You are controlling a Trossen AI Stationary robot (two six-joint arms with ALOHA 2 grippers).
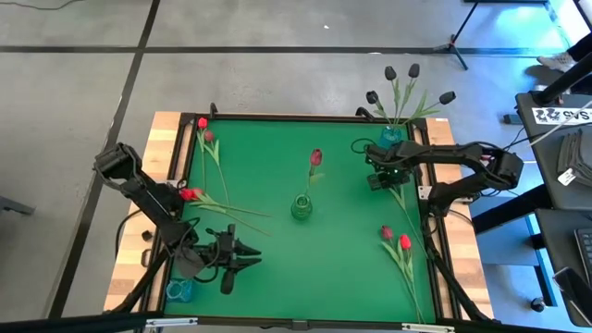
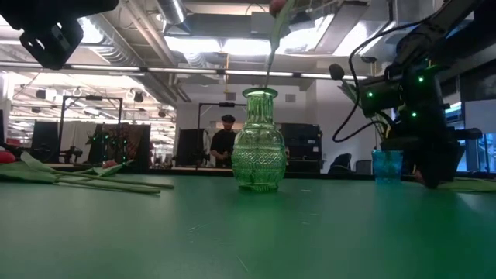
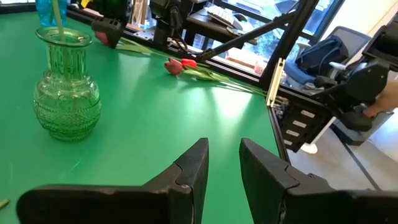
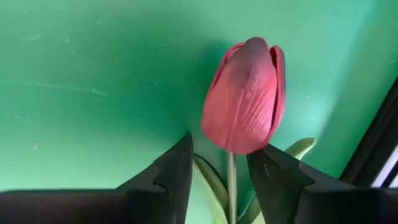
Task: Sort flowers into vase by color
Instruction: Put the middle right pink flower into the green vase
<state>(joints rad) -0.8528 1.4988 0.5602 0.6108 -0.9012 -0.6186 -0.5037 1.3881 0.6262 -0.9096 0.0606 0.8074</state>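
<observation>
A dull pink-red tulip (image 4: 244, 93) lies on the green table near the right edge, its head under my right gripper (image 4: 217, 152). That gripper (image 1: 382, 176) points down, open, with one finger on either side of the stem (image 4: 231, 180) just below the head, apart from it. My left gripper (image 1: 252, 252) waits open and holds nothing near the front left corner. A green glass vase (image 1: 302, 205) in the middle of the table holds one pink-red tulip (image 1: 315, 157). A blue vase (image 1: 393, 135) at the far right holds several black tulips (image 1: 407, 83).
Red tulips lie at the left (image 1: 191, 194), the far left (image 1: 203, 125) and the near right (image 1: 398, 239). Another blue vase (image 1: 180, 289) stands at the front left corner beside my left arm. A person (image 2: 226, 143) stands in the room behind the table.
</observation>
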